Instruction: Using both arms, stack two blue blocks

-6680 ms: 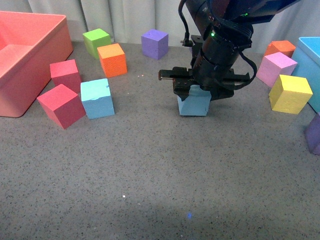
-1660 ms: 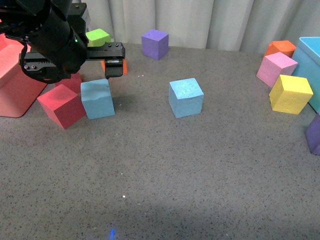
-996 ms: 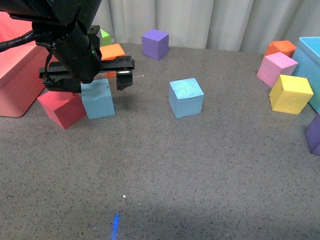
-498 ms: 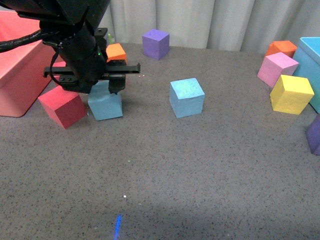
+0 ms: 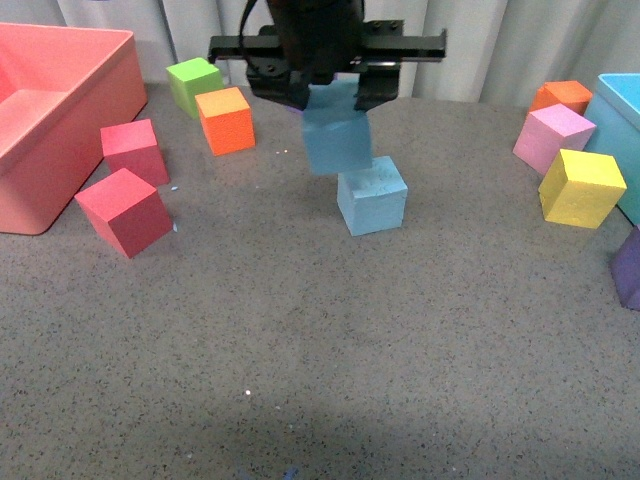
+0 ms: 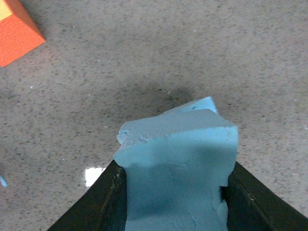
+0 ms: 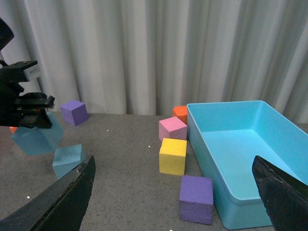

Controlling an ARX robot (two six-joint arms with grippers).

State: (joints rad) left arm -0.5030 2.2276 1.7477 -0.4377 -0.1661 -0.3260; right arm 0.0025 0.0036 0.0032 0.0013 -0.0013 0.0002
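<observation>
Open ground: the grey tabletop (image 5: 300, 350) lies bare across the whole near side, up to the lower blue block (image 5: 372, 196), which stands apart from every other cube. From above, the way is blocked. The raised blue block (image 5: 338, 140), clamped in the left gripper (image 5: 335, 100), hangs over its far-left corner. Left flank, well apart: near red cube (image 5: 123, 210), far red cube (image 5: 130, 148), orange cube (image 5: 225, 120), green cube (image 5: 193, 82), pink bin (image 5: 110, 95). Right flank: yellow cube (image 5: 580, 187), pink cube (image 5: 552, 135), purple cube (image 5: 628, 268) and light blue bin (image 5: 618, 98) crowd the edge. A wide bare lane separates them from the lower block.
</observation>
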